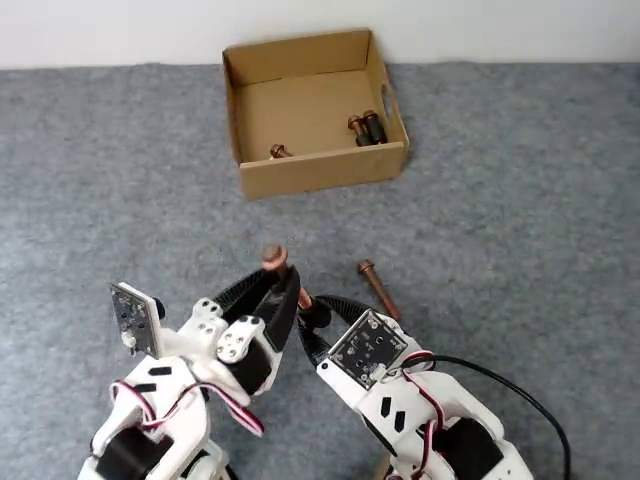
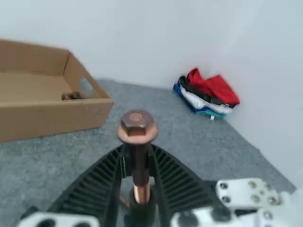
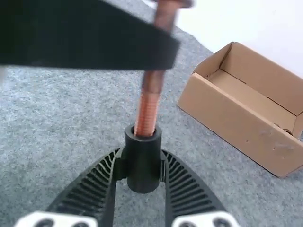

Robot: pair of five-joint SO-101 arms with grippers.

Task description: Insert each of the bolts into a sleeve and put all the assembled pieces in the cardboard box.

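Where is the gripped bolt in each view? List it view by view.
High view: bolt mid-picture, in front of the box.
Left wrist view: bolt mid-picture, box behind it.
Right wrist view: bolt entering the sleeve, box beyond.
Shared landmark: the box.

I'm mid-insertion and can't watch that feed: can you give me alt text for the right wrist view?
The right gripper clamps an upright black sleeve, with the threaded end of a copper bolt sitting in its top. The left gripper holds the bolt higher up its shaft, and the cardboard box stands beyond on grey carpet.
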